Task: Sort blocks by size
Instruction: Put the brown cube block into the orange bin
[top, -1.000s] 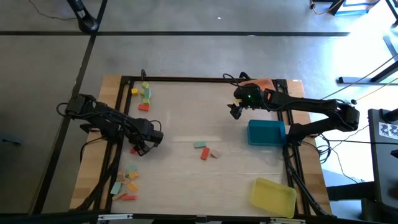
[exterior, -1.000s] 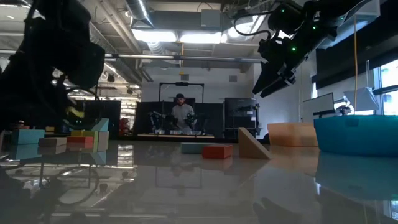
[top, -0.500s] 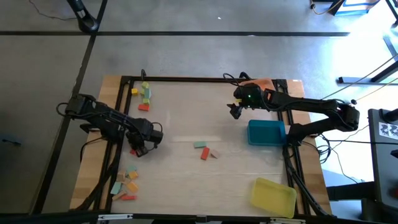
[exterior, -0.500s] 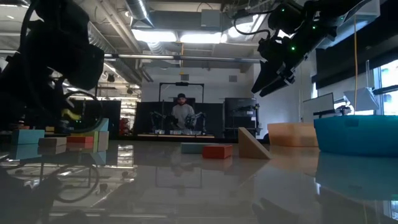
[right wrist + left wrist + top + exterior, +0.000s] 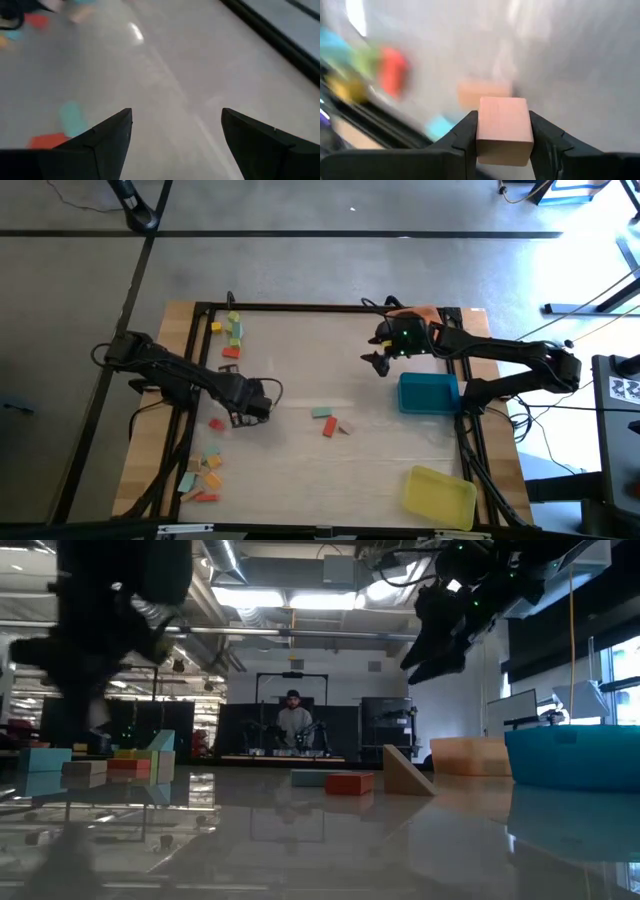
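Pale, glossy table [image 5: 300,360] lies bare through most of its middle, with blocks bunched toward the edges. A far-left cluster [image 5: 232,332] of yellow, green and red pieces sits near the black frame, and a near-left cluster [image 5: 203,477] of orange, teal and tan pieces lies by the left rim. One red block [image 5: 216,423] rests alone between those groups. Near the centre a teal block [image 5: 321,412], a red block [image 5: 329,428] and a tan wedge [image 5: 345,426] lie close together, with open surface on all sides.

On the right, a blue tray [image 5: 429,393] sits by the frame, a yellow tray [image 5: 440,497] at the near right corner, and an orange tray [image 5: 425,315] at the far right is mostly covered by the right arm.

The left wrist view is smeared, so the table blocks there are only coloured blurs. The left gripper [image 5: 502,137] is clamped on a tan block [image 5: 503,130], held above the table left of centre [image 5: 252,402]. The right gripper [image 5: 175,135] hangs spread wide and empty above the far table beside the blue tray [image 5: 380,362].
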`<state>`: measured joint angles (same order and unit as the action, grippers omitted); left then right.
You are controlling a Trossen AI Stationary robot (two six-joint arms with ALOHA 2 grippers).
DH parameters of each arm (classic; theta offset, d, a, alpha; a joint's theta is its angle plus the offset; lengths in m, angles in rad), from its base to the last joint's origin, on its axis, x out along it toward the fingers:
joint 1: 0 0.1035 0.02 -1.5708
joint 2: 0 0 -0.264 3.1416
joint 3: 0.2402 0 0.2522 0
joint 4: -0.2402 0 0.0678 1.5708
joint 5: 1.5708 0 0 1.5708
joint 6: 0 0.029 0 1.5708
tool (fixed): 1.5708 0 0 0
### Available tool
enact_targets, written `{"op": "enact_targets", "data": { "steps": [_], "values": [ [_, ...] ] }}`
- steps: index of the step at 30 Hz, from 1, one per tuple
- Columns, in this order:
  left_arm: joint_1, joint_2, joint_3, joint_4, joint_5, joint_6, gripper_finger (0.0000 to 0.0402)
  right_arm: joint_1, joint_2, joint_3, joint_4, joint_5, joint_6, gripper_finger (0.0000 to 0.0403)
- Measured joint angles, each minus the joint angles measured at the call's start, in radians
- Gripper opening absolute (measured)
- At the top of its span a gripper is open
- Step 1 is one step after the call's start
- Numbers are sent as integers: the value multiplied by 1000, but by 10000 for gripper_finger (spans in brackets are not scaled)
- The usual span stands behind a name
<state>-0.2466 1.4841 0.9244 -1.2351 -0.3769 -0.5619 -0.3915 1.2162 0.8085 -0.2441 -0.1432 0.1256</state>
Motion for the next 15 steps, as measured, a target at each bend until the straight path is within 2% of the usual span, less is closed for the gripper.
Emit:
{"op": "enact_targets", "data": {
  "steps": [4,8,11,15],
  "values": [
    [-44,0,73,59,-232,96,116,25,21,0,96,-102,28,303],
    [-75,-1,92,193,-438,232,121,71,55,1,204,-167,51,303],
    [-83,-1,92,339,-516,392,122,110,96,1,284,-195,62,303],
    [-74,-1,92,601,-540,639,120,156,167,0,392,-203,76,303]
  ]
}}
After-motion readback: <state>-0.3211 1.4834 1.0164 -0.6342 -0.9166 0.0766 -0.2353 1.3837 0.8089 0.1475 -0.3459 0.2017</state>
